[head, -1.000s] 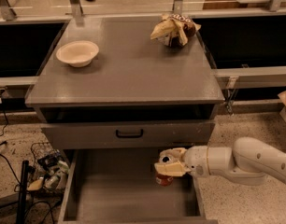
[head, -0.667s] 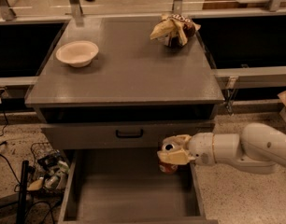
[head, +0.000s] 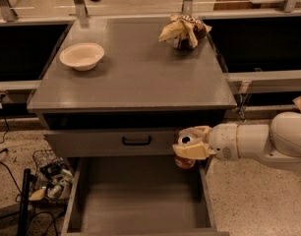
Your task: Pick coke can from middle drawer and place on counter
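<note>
The coke can (head: 184, 160) is a small red can with a silver top, held upright above the right rear part of the open middle drawer (head: 140, 195). My gripper (head: 191, 144) comes in from the right on a white arm and is shut on the can, its tan fingers (head: 194, 151) wrapping the upper half. The can hangs in front of the closed drawer front with the black handle (head: 136, 140), below the counter (head: 135, 77) edge. The drawer floor is plain grey with nothing lying on it.
A cream bowl (head: 82, 56) sits on the counter at the left. A crumpled brown-and-yellow snack bag (head: 184, 31) lies at the counter's back right. A wire basket with clutter (head: 49, 178) and cables rest on the floor to the left of the drawer.
The gripper has lifted the can up out of the drawer, from near its floor to the level of the closed drawer front. The arm has risen with it.
</note>
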Robot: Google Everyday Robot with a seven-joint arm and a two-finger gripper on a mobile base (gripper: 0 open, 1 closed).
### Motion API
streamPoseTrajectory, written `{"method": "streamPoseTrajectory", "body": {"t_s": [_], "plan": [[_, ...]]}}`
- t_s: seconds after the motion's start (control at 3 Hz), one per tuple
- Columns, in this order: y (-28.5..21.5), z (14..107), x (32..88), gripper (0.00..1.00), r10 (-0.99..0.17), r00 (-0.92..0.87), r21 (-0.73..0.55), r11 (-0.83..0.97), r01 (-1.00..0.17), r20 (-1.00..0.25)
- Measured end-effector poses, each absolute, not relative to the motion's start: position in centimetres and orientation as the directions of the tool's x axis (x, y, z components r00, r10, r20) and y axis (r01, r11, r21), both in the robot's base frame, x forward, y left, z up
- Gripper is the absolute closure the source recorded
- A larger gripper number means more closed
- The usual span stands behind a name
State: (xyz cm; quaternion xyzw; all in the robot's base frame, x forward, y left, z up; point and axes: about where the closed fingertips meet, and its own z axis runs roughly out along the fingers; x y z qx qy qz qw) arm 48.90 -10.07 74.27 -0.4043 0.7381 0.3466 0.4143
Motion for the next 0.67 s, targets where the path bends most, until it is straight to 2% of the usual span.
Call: {"method": "streamPoseTrajectory", "body": {"t_s": [0.67], "plan": [[-9.67,73.65,48.80,1.00,-0.308,-0.340,0.185,0.437,-0.880,-0.888]]}}
